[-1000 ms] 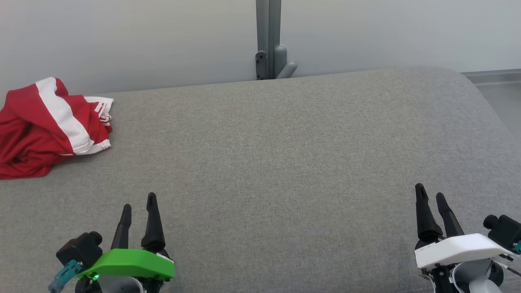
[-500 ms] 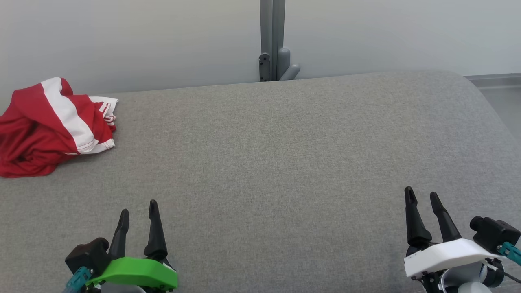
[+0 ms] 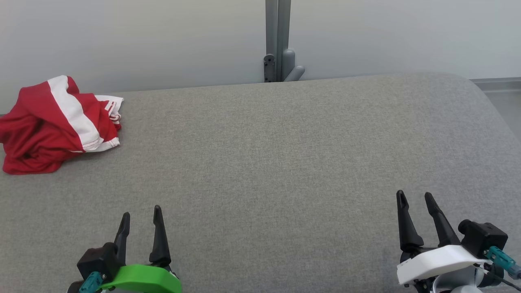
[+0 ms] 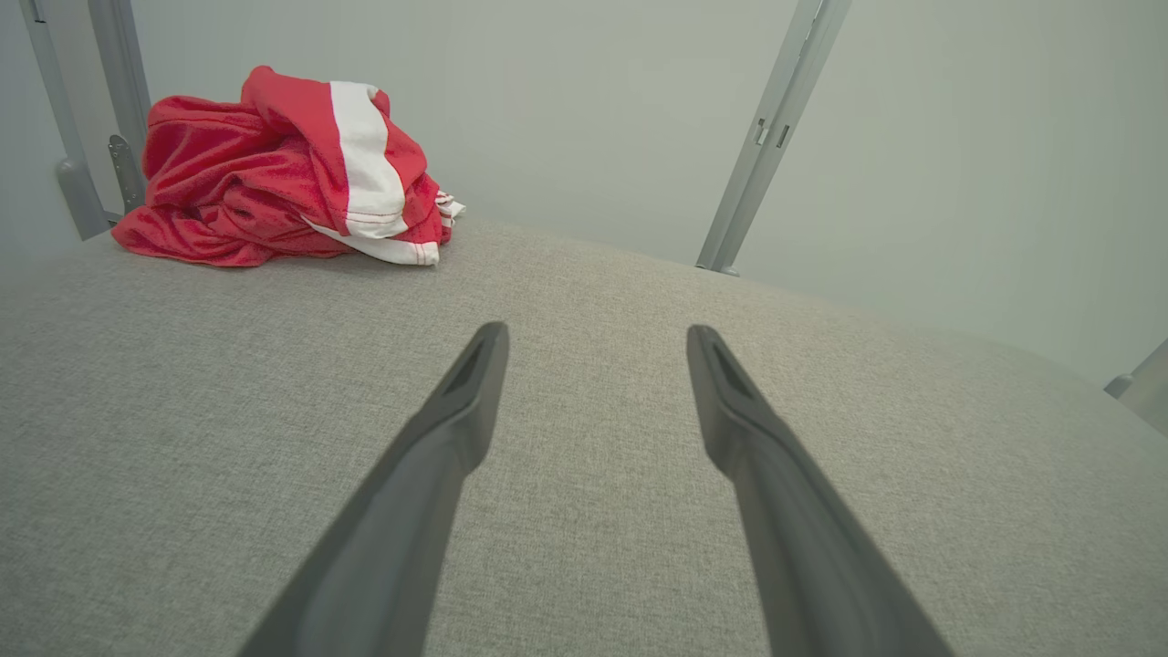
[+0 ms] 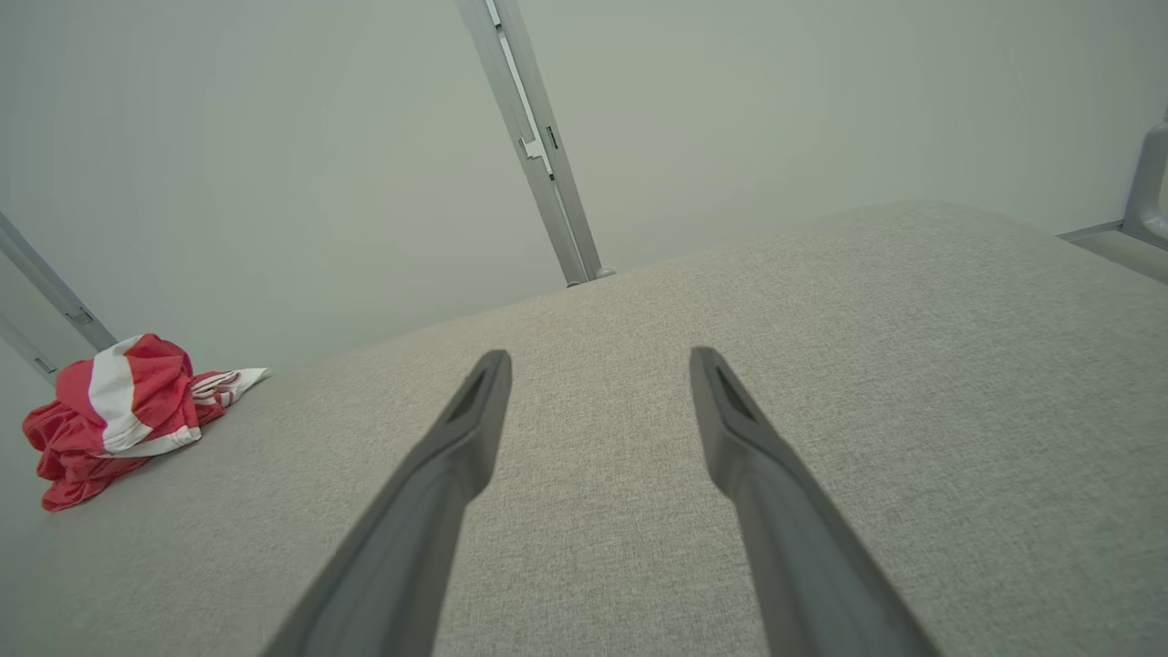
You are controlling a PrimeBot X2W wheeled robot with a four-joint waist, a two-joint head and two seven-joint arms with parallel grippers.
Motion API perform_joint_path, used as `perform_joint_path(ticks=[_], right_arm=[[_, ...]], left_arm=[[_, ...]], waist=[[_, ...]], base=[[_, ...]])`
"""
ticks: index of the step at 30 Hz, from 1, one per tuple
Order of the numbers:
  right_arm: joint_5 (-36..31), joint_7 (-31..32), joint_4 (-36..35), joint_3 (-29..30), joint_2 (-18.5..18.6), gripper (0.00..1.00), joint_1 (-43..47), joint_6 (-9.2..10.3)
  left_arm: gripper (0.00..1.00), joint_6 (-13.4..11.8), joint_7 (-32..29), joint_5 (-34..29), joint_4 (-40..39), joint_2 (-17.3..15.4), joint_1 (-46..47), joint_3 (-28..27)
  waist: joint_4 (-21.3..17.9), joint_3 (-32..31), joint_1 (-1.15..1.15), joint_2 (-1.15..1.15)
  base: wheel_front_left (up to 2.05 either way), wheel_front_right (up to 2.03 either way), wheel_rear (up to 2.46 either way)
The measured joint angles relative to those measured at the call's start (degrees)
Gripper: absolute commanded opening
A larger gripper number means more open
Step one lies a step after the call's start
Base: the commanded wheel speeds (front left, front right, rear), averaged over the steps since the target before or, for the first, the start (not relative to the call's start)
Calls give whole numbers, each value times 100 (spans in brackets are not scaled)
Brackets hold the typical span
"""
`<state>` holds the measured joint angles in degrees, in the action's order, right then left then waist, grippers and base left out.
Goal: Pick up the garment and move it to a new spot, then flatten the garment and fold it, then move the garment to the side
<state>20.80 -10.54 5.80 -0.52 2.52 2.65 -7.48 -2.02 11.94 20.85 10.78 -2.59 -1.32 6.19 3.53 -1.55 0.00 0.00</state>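
Note:
The garment [image 3: 53,126] is a red piece with a white stripe, crumpled in a heap at the far left of the grey padded surface [image 3: 264,162]. It also shows in the left wrist view as a red heap [image 4: 283,173] at upper left, and small at the left of the right wrist view [image 5: 119,411]. My left gripper [image 3: 141,211] stands open at the lower left, well short of the garment, nothing between its fingers. My right gripper [image 3: 415,196] stands open at the lower right, far from the garment. The wrist views show both pairs of fingers spread over bare fabric [image 4: 593,333] [image 5: 598,356].
A pale wall rises behind the surface, with a grey upright post and bracket [image 3: 278,53] at the back middle. The surface rounds off at its right end [image 3: 480,106], with floor beyond. A second grey post [image 4: 82,182] stands behind the garment.
The head camera has shifted, sliding the whole scene slightly rightward. Both grippers sit lower in the picture and the right one further left. The garment lies as before; both grippers stay open.

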Motion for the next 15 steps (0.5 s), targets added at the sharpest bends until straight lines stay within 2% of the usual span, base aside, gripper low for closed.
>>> perform_joint_path(ticks=[15], right_arm=[[-704,-214,-52,-133,9,100,108,0]], left_arm=[[100,-34,138,-553,-38,-4,-115,1]], waist=[[70,-47,0,0]], base=[[0,0,0]])
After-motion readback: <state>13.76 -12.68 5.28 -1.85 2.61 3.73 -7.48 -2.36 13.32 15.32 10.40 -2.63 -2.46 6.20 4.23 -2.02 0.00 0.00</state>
